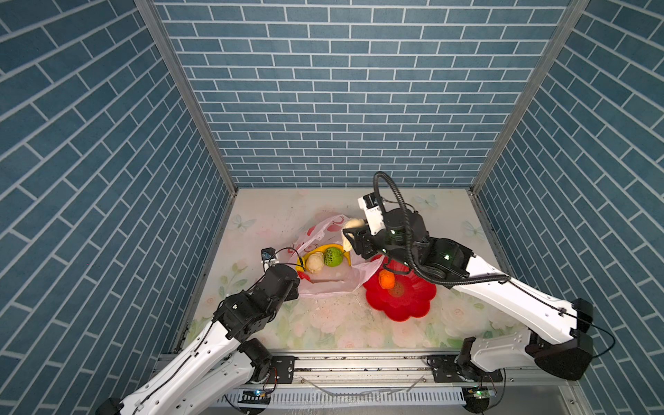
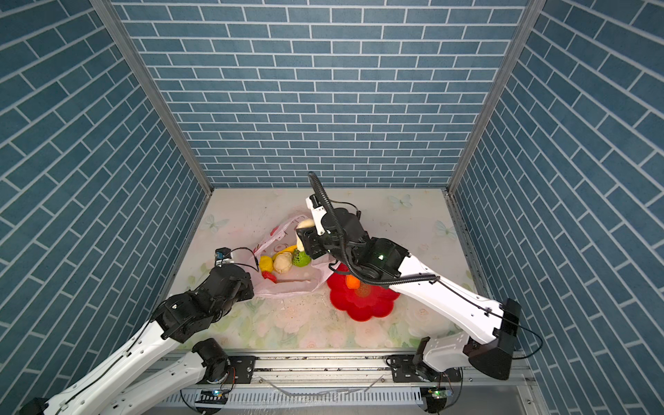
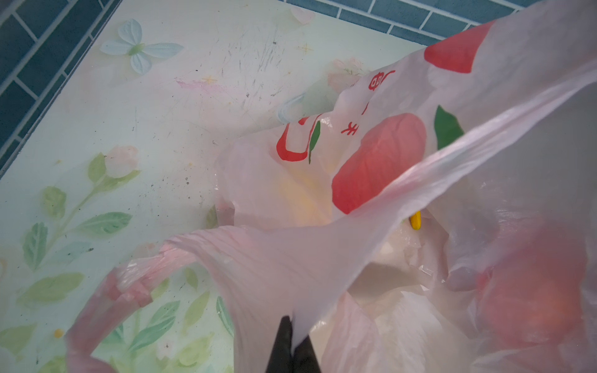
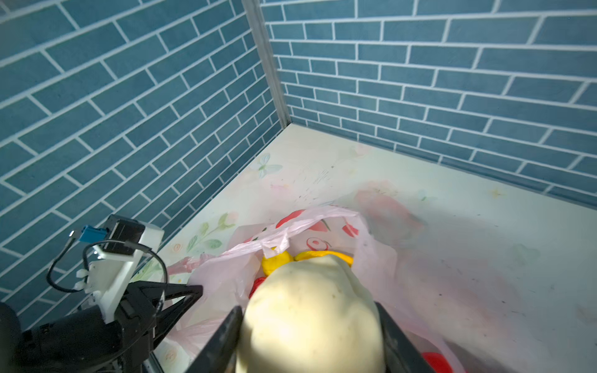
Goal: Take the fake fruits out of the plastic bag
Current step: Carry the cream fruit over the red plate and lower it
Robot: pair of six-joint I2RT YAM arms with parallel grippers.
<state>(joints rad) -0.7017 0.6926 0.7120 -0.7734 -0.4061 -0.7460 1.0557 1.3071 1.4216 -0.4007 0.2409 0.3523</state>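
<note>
The pale-pink plastic bag (image 1: 323,285) lies open at mid-table. Inside it I see a cream lumpy fruit (image 1: 314,261), a green fruit (image 1: 333,256), a yellow banana (image 1: 325,247) and a red fruit (image 2: 268,276). My left gripper (image 3: 292,336) is shut on the bag's edge (image 3: 290,268) at its near-left side. My right gripper (image 4: 310,326) hangs above the bag's far side, shut on a second cream-beige lumpy fruit (image 4: 310,316), which also shows in both top views (image 1: 353,224) (image 2: 305,225). An orange fruit (image 1: 386,279) rests in the red dish.
The red flower-shaped dish (image 1: 399,305) stands just right of the bag, partly under my right arm. Blue brick walls close in the left, back and right sides. A metal rail (image 1: 359,363) runs along the front edge.
</note>
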